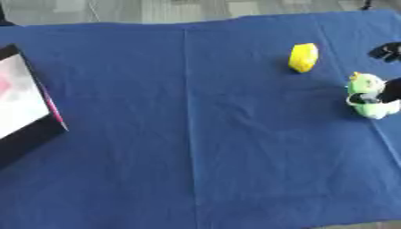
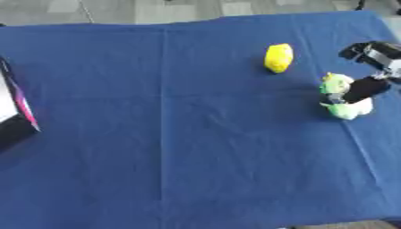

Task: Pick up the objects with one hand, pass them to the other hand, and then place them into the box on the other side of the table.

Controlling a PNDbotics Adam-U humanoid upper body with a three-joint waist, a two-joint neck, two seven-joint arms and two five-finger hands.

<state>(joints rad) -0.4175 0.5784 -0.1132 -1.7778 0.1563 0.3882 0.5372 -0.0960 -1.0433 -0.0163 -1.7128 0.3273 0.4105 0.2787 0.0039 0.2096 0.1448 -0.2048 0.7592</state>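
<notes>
A small green and white plush toy (image 1: pixel 366 84) stands near the right edge of the blue-covered table (image 1: pixel 196 147). My right hand (image 2: pixel 365 88) comes in from the right, its dark fingers curled round the toy's middle, and its silver and black wrist shows above at the table's edge. A yellow object (image 1: pixel 303 57) lies on the cloth up and to the left of the toy, apart from the hand. The box (image 1: pixel 33 137), black with a pale inside and a pink rim, sits at the far left edge, partly cut off. My left hand is out of sight.
Blue cloth stretches wide between the box and the two objects, with a fold line running down its middle. Grey floor shows beyond the table's far edge.
</notes>
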